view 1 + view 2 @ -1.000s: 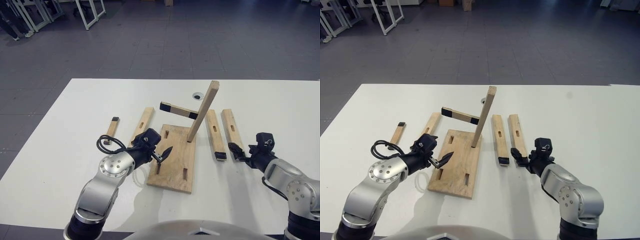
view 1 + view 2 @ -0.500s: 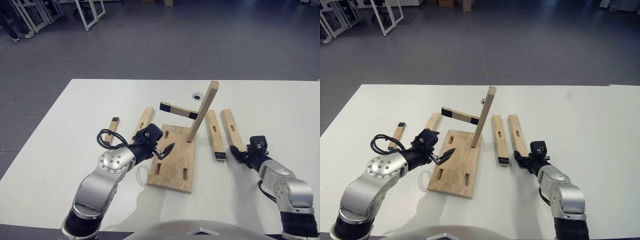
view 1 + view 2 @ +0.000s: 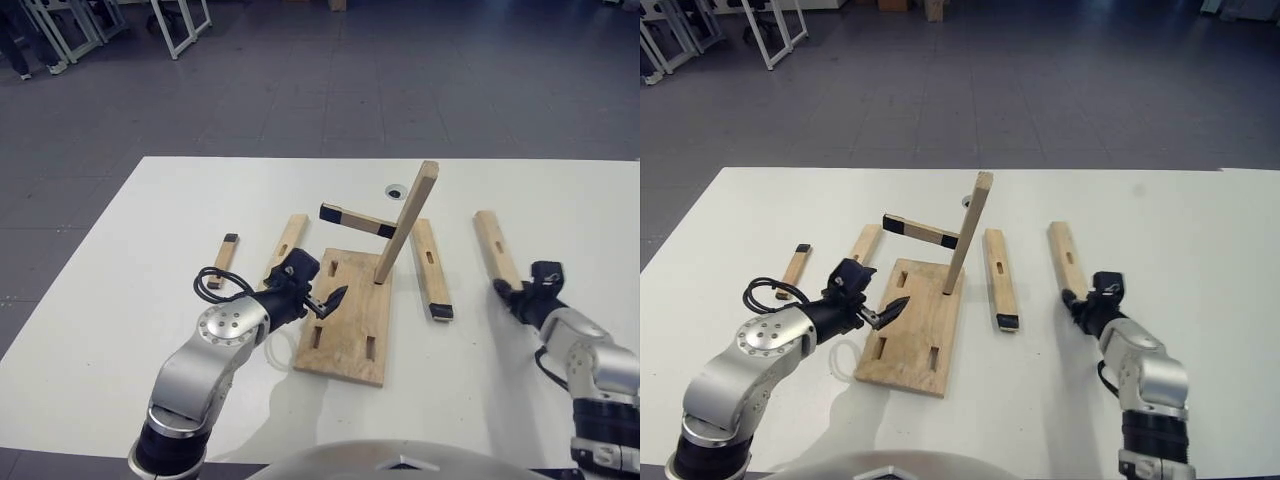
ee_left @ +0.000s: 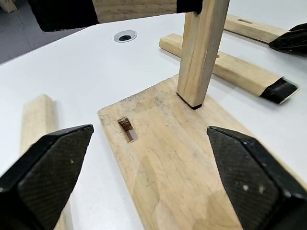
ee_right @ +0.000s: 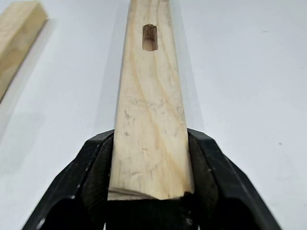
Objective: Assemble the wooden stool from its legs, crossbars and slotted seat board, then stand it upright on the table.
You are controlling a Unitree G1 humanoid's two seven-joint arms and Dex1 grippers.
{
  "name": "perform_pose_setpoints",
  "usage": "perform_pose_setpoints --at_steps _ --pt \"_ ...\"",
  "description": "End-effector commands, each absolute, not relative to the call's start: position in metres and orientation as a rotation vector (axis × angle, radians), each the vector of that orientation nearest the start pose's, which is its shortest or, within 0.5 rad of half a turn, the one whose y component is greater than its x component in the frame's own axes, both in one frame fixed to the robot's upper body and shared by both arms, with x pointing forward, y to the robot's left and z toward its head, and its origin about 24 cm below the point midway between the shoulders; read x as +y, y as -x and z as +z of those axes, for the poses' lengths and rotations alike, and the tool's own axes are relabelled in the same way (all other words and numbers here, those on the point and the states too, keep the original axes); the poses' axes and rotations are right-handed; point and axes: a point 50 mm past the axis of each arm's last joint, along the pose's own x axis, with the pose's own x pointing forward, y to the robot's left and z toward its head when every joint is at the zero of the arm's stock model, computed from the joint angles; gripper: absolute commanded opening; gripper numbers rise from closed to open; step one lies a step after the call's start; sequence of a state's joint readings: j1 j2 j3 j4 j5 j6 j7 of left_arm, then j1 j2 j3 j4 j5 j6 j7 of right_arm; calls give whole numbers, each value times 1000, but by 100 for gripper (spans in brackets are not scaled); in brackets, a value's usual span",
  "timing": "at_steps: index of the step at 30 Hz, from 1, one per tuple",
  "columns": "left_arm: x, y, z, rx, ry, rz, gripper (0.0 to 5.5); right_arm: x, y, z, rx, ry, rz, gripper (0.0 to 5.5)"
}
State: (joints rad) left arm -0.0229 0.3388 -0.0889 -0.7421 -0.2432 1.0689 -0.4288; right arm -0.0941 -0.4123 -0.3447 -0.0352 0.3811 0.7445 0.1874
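Right gripper (image 5: 149, 135): closed on the near end of a pale, flat-sided slotted leg (image 3: 492, 248); dragged toward the table's (image 3: 130, 290) right edge, now well apart from the black-tipped leg (image 3: 430, 265). Left gripper (image 3: 325, 303): spread wide over the grainy rectangular seat board (image 3: 350, 320) at mid-table, unmoved. Standing in a board slot: tilted leg (image 3: 405, 225) carrying a black-ended crossbar (image 3: 358, 221).

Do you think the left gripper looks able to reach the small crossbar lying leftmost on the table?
Probably yes: the left gripper is open and empty, and nothing covers the small crossbar.
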Motion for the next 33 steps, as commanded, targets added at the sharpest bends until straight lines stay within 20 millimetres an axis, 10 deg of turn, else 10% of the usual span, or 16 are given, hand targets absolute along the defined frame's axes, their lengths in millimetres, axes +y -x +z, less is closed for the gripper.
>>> perform_pose_setpoints --at_steps 1,5,12,33 --pt "148 -220 138 280 339 -781 440 -282 -290 176 10 -256 142 205" --pt "165 -220 160 232 638 -1105 440 -253 -269 230 -161 -623 719 205" --pt "147 -237 172 251 807 -1253 440 -173 -221 235 56 -628 1507 205" --pt "139 -227 184 345 844 -1384 390 -127 -203 150 441 -566 1547 204"
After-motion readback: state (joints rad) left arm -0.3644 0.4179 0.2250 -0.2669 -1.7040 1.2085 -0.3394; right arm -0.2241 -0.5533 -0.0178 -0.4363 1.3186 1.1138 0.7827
